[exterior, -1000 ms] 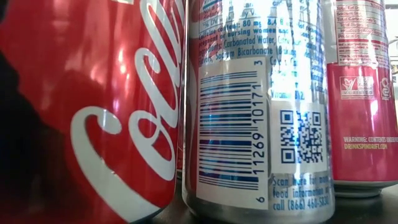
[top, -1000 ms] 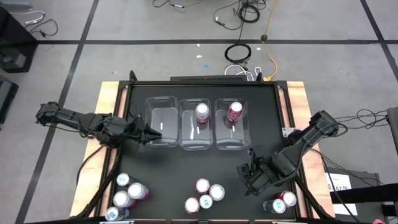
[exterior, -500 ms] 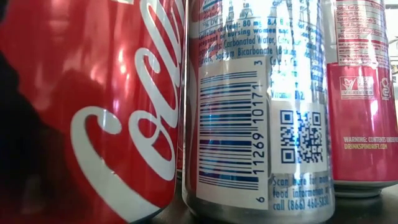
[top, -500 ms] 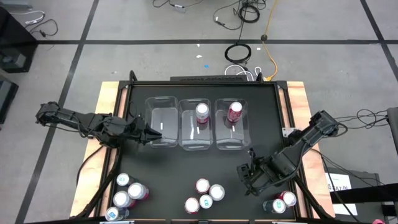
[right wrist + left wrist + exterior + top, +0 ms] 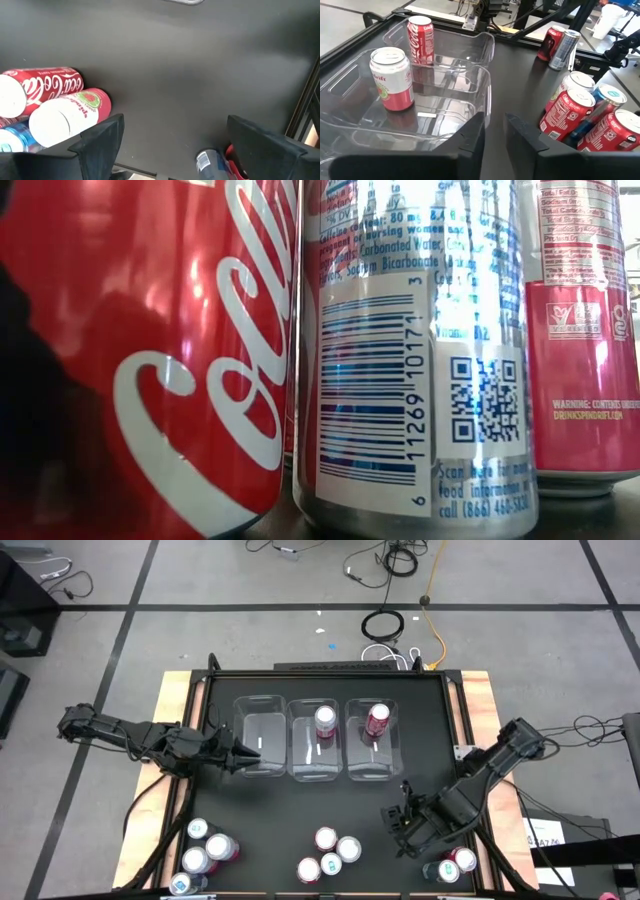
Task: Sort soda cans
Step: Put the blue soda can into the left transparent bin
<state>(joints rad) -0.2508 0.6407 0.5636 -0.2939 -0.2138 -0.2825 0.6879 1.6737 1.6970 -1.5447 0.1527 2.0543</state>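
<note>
Three clear bins (image 5: 265, 744) on black table (image 5: 320, 810)

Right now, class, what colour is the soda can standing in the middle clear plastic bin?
Pink and white soda can with a silver top; the left wrist view shows it best.

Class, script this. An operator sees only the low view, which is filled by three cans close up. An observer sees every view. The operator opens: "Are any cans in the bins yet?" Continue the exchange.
Observer: Two. A pink-and-white can stands in the middle bin and a red can in the right bin.
Operator: And the third bin?
Observer: The left bin holds nothing.
Operator: Where is the right gripper?
Observer: The right gripper is over the front right of the table, its fingers open and empty.
Operator: The left one?
Observer: The left gripper is by the left bin's near edge.
</note>
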